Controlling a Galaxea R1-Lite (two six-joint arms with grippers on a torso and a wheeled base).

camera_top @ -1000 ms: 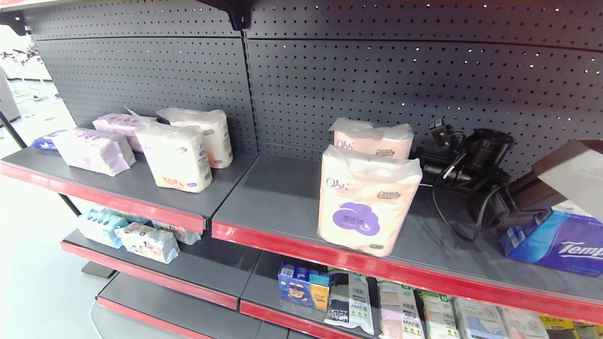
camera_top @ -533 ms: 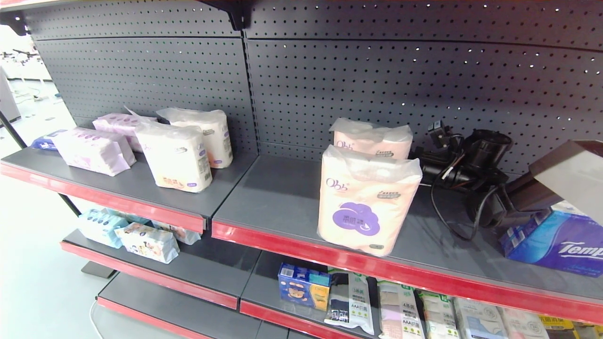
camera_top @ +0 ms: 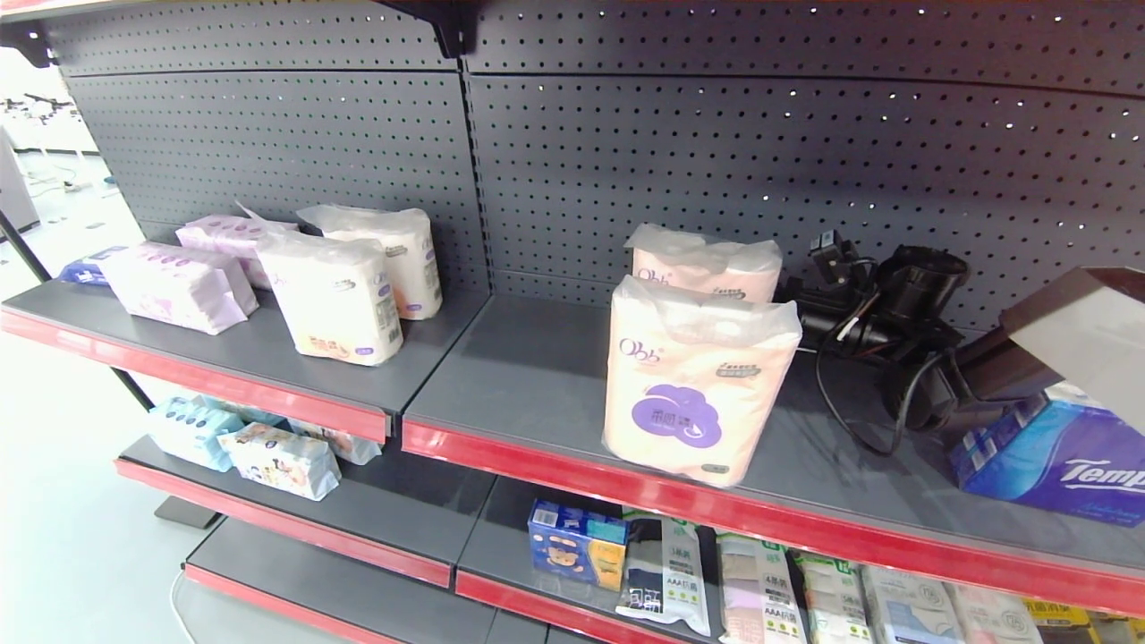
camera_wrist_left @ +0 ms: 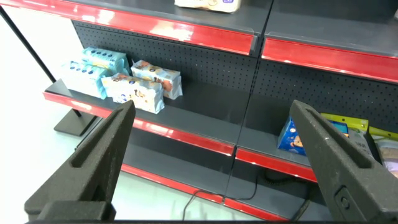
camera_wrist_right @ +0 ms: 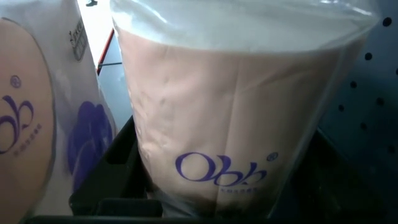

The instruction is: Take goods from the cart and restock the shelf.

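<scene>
Toward nine o'clock edges my right pincer, straddling the rear pink plastic-wrapped tissue pack on the grey shelf; whether clamped I cannot tell; snagging wrap could topple its six-o'clock twin pack

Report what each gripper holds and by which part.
Left gripper: open, holding nothing. Right gripper straddles the rear pink pack low down; whether it grips cannot be told.

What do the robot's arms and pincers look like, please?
The right arm is black, with a round joint housing, a boxy link with a grey face, and a loose black cable. The left pincer has two black, wedge-shaped fingers with a matte surface.
</scene>
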